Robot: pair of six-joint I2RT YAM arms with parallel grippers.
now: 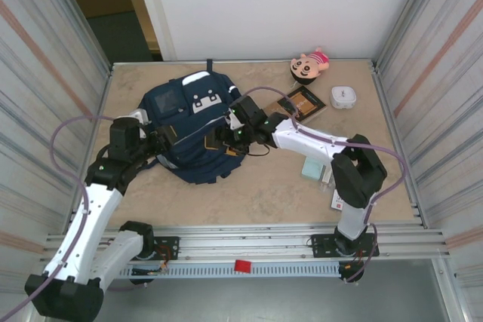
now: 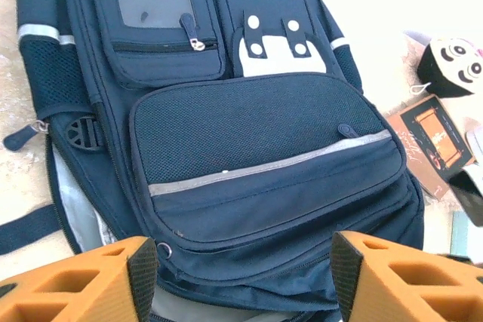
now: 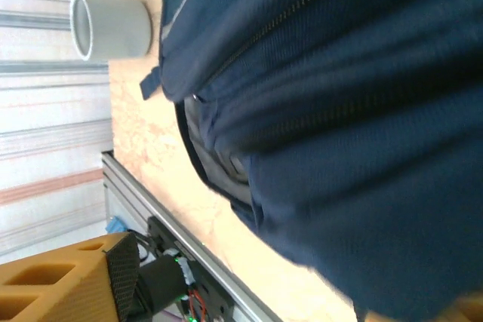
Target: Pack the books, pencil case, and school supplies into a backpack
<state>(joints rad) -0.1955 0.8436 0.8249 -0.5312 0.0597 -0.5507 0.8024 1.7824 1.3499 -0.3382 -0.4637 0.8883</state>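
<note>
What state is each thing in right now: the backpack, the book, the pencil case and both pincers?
Backpack: flat on the table, front up, front pockets zipped, main compartment partly unzipped.
Book: closed, cover up on the table, unpacked.
Pencil case: on the table, unpacked.
Left pincer: open, empty, above the backpack.
Right pincer: open, at the backpack's side.

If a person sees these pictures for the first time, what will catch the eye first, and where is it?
The big navy backpack lies front up at the middle left of the table, and the left tool hangs open above its near end. Next comes the pink plush doll at the far edge, with the brown book and a white box just in front of it.
</note>
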